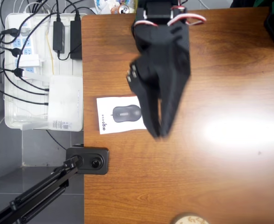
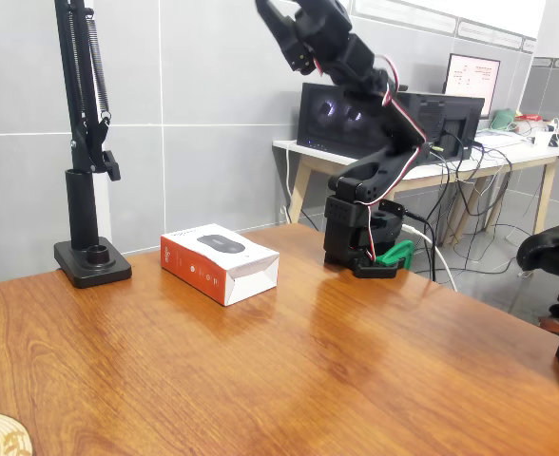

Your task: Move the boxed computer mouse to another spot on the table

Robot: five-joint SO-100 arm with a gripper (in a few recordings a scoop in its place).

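One flat white rectangular box picturing a dark grey mouse, orange-red sides [image 2: 220,262], lying on the glossy brown wood-grain counter [image 2: 289,380] near the black clamp stand base [image 2: 92,261], black gripper [image 1: 158,133] raised above the box, empty, opening cannot be told.

Even, bright indoor light in both views. In the overhead view a broad white glare patch sits on the glossy surface [image 1: 230,130] at about 3 o'clock; the black arm [image 1: 162,60] reads as a dark, slightly soft mass with little detail. In the fixed view the surface [image 2: 289,370] shows soft reflections; shadows are faint. A screen [image 2: 472,81] glows at 2 o'clock. Focus is fair throughout.
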